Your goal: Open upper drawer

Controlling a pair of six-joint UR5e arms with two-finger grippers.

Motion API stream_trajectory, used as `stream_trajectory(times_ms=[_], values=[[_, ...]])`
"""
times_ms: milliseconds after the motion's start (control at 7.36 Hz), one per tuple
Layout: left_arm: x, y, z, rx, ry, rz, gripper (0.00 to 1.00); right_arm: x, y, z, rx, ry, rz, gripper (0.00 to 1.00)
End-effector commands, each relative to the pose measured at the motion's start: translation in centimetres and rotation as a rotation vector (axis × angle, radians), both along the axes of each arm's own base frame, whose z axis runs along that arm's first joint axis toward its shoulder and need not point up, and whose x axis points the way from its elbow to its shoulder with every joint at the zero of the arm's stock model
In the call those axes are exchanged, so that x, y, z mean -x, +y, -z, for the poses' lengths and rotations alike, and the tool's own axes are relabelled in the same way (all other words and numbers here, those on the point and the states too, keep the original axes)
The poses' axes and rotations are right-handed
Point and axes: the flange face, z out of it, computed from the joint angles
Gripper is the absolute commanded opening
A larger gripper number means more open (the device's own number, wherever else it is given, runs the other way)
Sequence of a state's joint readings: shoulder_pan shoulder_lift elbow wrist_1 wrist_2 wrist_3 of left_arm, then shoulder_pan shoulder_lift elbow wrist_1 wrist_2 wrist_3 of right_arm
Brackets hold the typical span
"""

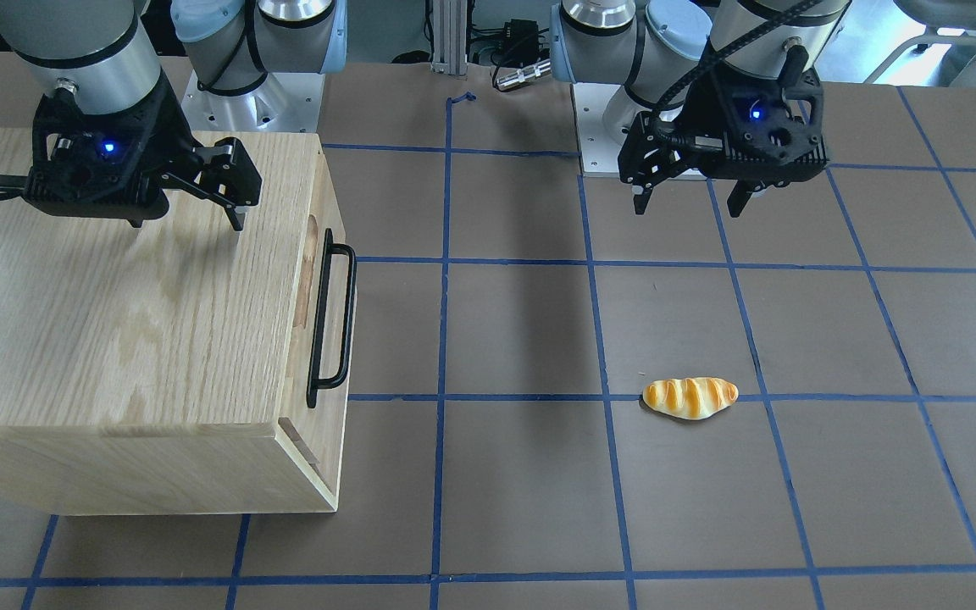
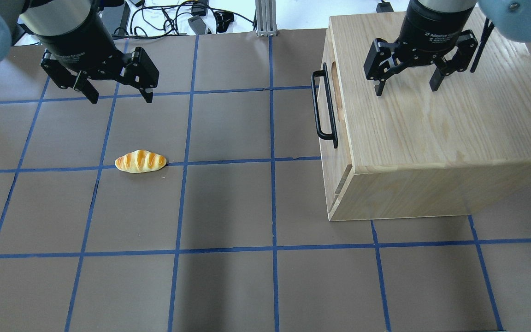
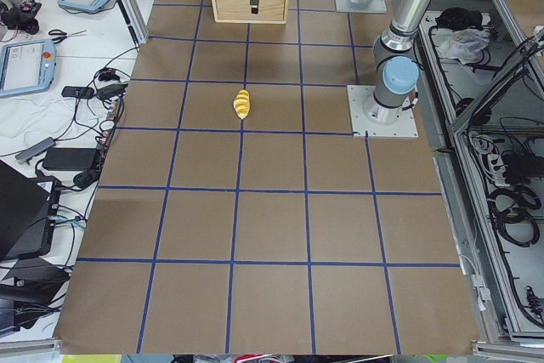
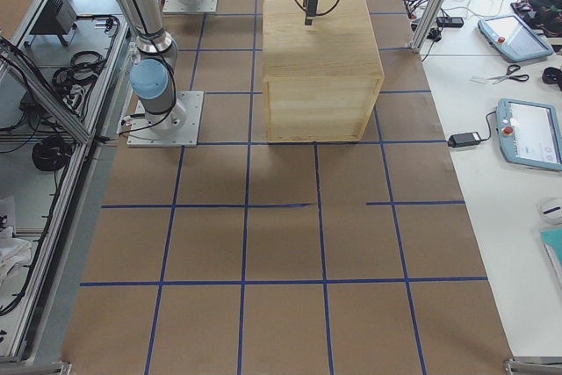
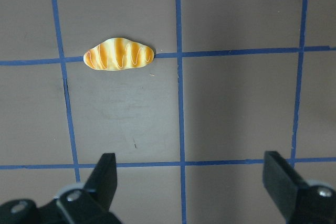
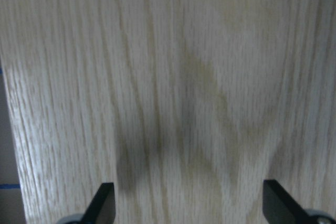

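The upper drawer (image 2: 339, 121) sits in the upper right of the overhead view. It's pushed all the way in, with its pale front flush with the face of the oak cabinet (image 2: 431, 129). That front faces the middle of the table (image 2: 228, 207). The long black handle (image 2: 319, 106) runs along it, with the oval notch (image 2: 337, 90) just behind the bar.

The right gripper (image 2: 406, 90) hangs over the cabinet top near the far edge. Its fingers are spread wide with nothing between them, and its wrist camera shows just wood grain. It isn't touching the handle.

The left gripper (image 2: 121, 99) is way over in the upper left of the overhead view, above bare table. It's spread apart too and holds nothing. A little bread roll (image 2: 140, 161) lies on a blue tape line below it in the frame, well apart from the cabinet.
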State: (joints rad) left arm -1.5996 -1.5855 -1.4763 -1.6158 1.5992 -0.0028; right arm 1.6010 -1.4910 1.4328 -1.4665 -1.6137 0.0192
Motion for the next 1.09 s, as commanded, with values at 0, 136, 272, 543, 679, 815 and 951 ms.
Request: stream_trajectory(times_ms=[0, 136, 272, 543, 679, 815, 951], values=[[0.42, -0.52, 0.32, 0.022, 0.018, -0.020, 1.00, -0.02, 0.01, 0.00, 0.000, 0.000, 0.000, 1.00], [0.43, -0.75, 0.62, 0.017, 0.018, -0.019, 1.00, -0.02, 0.01, 0.00, 0.000, 0.000, -0.001, 1.00], [0.45, -0.73, 0.32, 0.023, 0.020, -0.022, 1.00, -0.02, 0.01, 0.00, 0.000, 0.000, 0.000, 1.00], [0.43, -0.32, 0.15, 0.026, 0.028, -0.025, 1.00, -0.02, 0.01, 0.00, 0.000, 0.000, 0.000, 1.00], [0.47, -0.16, 0.03, 0.026, 0.025, -0.023, 1.00, -0.02, 0.01, 0.00, 0.000, 0.000, -0.001, 1.00], [0.47, 0.05, -0.21, 0.026, 0.025, -0.023, 1.00, -0.02, 0.01, 0.00, 0.000, 0.000, 0.000, 1.00], [0.49, -0.04, 0.02, 0.022, 0.026, -0.023, 1.00, -0.02, 0.01, 0.00, 0.000, 0.000, 0.000, 1.00]])
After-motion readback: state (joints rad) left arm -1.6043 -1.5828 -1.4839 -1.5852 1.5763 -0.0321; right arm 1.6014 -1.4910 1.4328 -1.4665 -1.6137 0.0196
